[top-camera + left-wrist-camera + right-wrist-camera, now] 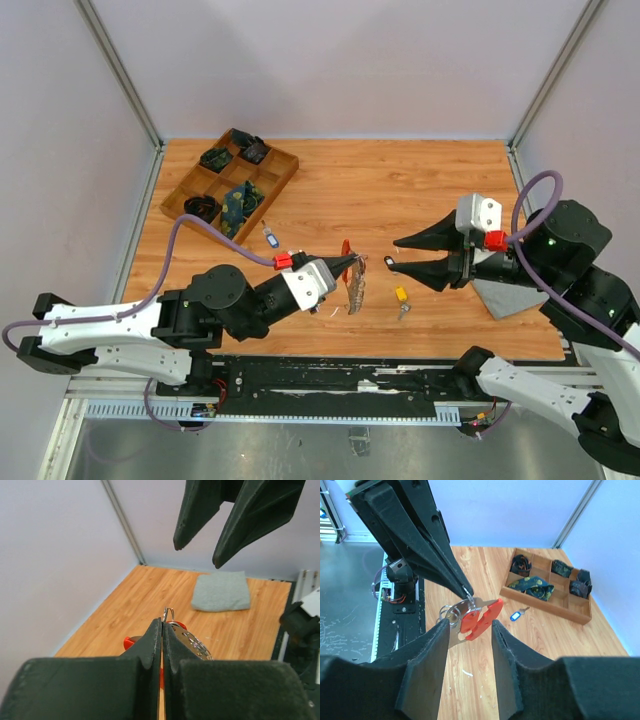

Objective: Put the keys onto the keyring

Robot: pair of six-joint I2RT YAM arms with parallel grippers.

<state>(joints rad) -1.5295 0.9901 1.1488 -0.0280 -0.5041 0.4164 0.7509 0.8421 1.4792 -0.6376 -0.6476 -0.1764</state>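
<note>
My left gripper (351, 263) is shut on the keyring (356, 284), a silvery, glittery piece with a curved red plastic part. It hangs high above the table's middle. In the left wrist view the jaws (163, 622) pinch its wire loop (169, 614). My right gripper (390, 252) is open, its tips a little to the right of the keyring and touching nothing. In the right wrist view the keyring (481, 619) hangs just beyond the open fingers (427, 665). A yellow-headed key (401, 296) lies on the table below the right gripper. A blue-tagged key (269, 237) lies near the tray.
A wooden compartment tray (283, 182) with dark items stands at the back left. A folded grey cloth (512, 296) lies at the right under the right arm. Walls close the table at the back and both sides.
</note>
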